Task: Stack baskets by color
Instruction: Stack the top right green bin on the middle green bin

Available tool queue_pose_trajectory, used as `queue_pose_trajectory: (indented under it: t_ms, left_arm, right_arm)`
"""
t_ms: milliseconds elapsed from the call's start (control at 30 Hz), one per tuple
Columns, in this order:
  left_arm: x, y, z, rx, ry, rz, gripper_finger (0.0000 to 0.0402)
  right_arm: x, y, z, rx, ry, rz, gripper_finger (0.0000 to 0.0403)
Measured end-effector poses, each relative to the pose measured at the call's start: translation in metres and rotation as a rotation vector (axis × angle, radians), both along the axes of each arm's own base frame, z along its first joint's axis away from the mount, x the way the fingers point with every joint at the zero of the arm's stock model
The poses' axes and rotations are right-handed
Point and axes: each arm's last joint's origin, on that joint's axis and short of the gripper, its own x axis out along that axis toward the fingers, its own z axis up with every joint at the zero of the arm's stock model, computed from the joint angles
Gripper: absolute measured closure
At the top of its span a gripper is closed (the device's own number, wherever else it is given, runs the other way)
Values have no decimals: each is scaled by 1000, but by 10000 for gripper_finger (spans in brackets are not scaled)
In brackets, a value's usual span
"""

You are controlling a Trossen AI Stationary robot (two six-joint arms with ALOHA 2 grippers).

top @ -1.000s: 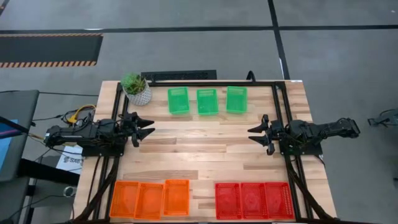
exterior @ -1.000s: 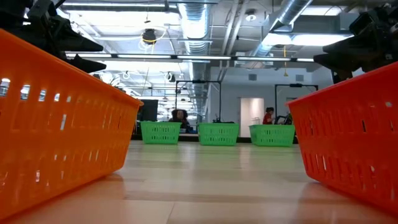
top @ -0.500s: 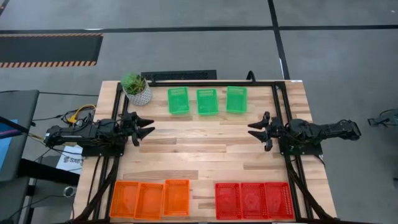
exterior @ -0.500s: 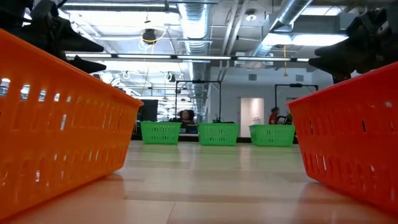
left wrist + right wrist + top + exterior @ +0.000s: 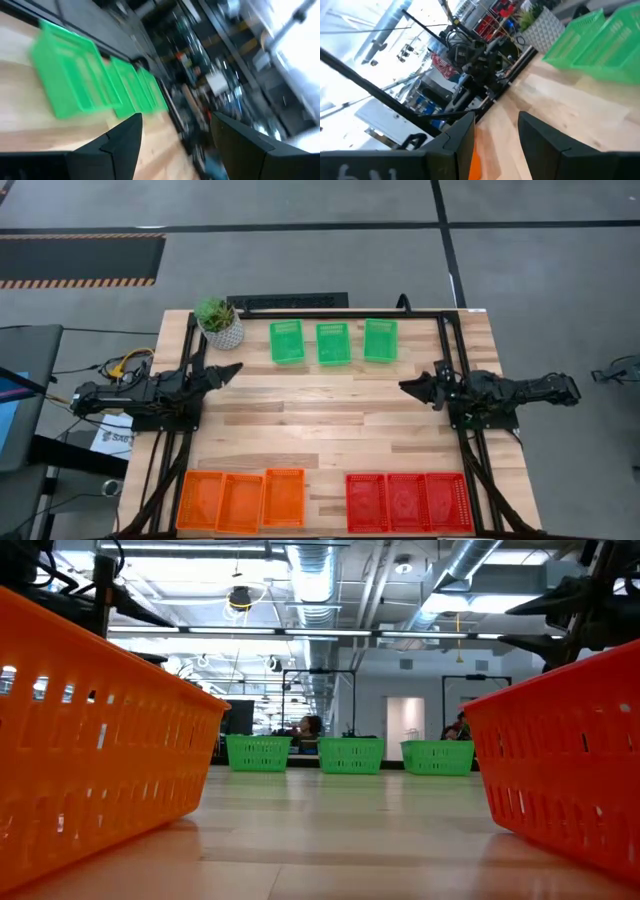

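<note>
The baskets sit in three separate rows on the wooden bench (image 5: 330, 415), none stacked: three green baskets (image 5: 333, 342) side by side along the far edge, three orange baskets (image 5: 241, 500) in a row at the near left corner, and three red baskets (image 5: 408, 502) in a row at the near right corner. Within each row the baskets stand close together or touching, and each row is well apart from the others, with bare wood in the middle.

Both arms reach in over the bench's sides at mid-depth, clear of every basket. The left gripper (image 5: 228, 370) hovers just past the left edge, near a white-potted plant (image 5: 219, 321) that stands in the far left corner beside the green row. Its fingers (image 5: 120, 145) are spread apart and hold nothing. The right gripper (image 5: 412, 388) hangs over the right side, pointing inward; its fingers (image 5: 540, 137) also stand apart, with nothing between them.
</note>
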Motion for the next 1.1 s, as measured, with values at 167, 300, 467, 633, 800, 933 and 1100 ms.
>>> queue_pose_trajectory:
  t_ms: [167, 300, 467, 633, 800, 933, 1100]
  left_arm:
    - [-2, 2, 0, -110, -87, 96, 178]
    - [0, 0, 7, -180, -191, -16, 178]
    - [0, -3, 32, -142, -419, -155, 178]
    - [-1, -3, 72, -40, -477, -149, 178]
    - [15, -3, 124, 29, -234, -132, 178]
    - [33, 0, 158, -38, 111, -98, 178]
    - [52, 16, 179, -191, 474, 0, 178]
  right_arm:
    - [0, 0, 0, 75, -12, 5, 228]
    - [-1, 0, 8, 167, -101, 20, 228]
    - [-6, -1, 32, 170, -234, 25, 228]
    - [-5, -5, 79, 78, -177, -56, 233]
    - [8, -16, 135, 49, 85, -226, 250]
    - [23, -30, 167, 142, 406, -394, 266]
    - [48, -53, 190, 74, 751, -499, 270]
